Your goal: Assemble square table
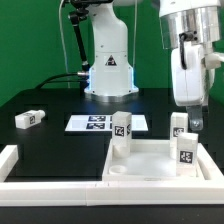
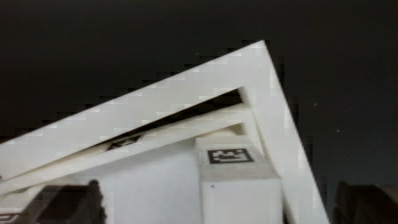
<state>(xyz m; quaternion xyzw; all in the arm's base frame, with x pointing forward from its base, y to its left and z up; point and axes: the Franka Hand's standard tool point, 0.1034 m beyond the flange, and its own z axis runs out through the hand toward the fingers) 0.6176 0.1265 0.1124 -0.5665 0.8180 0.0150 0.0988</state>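
Note:
The square table's white slab lies recessed face up at the exterior view's front right. Three white tagged leg blocks stand on it: one at the back-left corner, one at the front right and one at the back right. A fourth leg block lies loose on the black table at the left. My gripper hangs over the slab's front right, above that leg. In the wrist view the slab's rim and a tagged leg show. My gripper is open, with its dark fingers wide apart and touching nothing.
The marker board lies flat behind the slab in front of the robot base. A low white border wall runs along the front and left edge of the table.

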